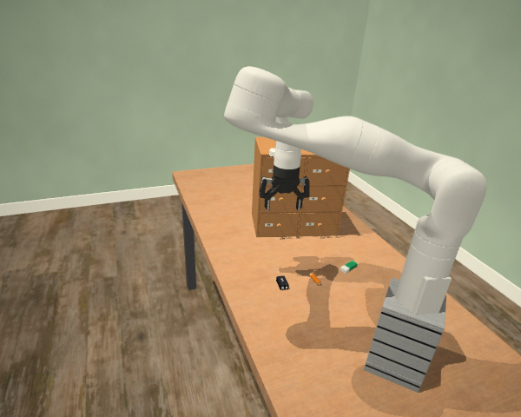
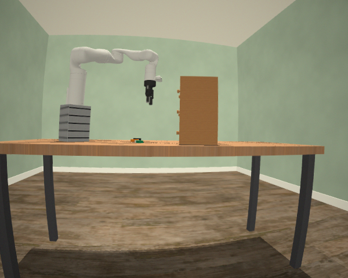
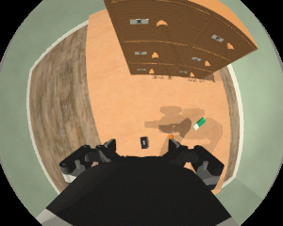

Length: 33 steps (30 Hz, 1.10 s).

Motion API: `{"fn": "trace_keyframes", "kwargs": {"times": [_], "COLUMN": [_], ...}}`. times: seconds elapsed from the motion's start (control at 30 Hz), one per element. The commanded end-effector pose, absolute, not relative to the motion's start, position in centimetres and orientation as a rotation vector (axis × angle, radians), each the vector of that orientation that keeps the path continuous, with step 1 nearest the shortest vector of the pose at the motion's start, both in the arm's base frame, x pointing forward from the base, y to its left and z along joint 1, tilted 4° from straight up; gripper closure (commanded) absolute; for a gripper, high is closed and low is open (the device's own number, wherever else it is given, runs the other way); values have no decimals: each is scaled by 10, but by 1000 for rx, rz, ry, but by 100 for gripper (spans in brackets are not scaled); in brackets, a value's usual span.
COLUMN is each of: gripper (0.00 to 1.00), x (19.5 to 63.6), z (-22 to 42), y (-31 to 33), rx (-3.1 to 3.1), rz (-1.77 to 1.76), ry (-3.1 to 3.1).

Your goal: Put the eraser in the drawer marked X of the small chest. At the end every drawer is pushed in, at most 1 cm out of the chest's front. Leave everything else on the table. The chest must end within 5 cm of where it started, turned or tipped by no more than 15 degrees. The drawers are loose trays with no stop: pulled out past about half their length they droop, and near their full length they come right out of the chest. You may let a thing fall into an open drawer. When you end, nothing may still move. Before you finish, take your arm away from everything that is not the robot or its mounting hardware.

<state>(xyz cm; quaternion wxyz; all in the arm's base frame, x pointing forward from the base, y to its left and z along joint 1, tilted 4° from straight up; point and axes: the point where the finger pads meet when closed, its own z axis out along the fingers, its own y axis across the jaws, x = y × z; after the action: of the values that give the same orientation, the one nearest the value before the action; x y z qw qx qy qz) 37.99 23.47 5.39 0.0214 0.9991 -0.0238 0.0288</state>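
The green and white eraser (image 1: 349, 266) (image 2: 139, 141) (image 3: 199, 123) lies flat on the table in front of the small chest (image 1: 264, 144) (image 2: 198, 110) (image 3: 170, 45). The chest stands upright with its drawers in two columns of three, all looking pushed in. The wrist view shows the X label on the top left drawer (image 3: 151, 35), which has a round orange knob. My gripper (image 1: 283, 207) (image 2: 149, 103) (image 3: 141, 145) is open and empty, pointing down. It hangs high above the table, in front of the chest and clear of it, and hides part of the left drawers in the top view.
A small black object (image 1: 281, 282) (image 3: 144, 142) and a small orange object (image 1: 315, 279) (image 2: 133, 140) (image 3: 171, 137) lie on the table (image 1: 225, 224) (image 2: 258, 150), to the left of the eraser in the top view. Several other knobs stick out of the chest's front.
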Motion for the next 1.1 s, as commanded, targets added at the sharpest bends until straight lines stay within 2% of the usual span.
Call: {"fn": "trace_keyframes", "kwargs": {"times": [0.0,1.07], "gripper": [0,0], "x": [380,384], "z": [55,51], "y": [235,235], "rx": [3098,3093], "rz": [91,170], "ry": [-74,-72]}}
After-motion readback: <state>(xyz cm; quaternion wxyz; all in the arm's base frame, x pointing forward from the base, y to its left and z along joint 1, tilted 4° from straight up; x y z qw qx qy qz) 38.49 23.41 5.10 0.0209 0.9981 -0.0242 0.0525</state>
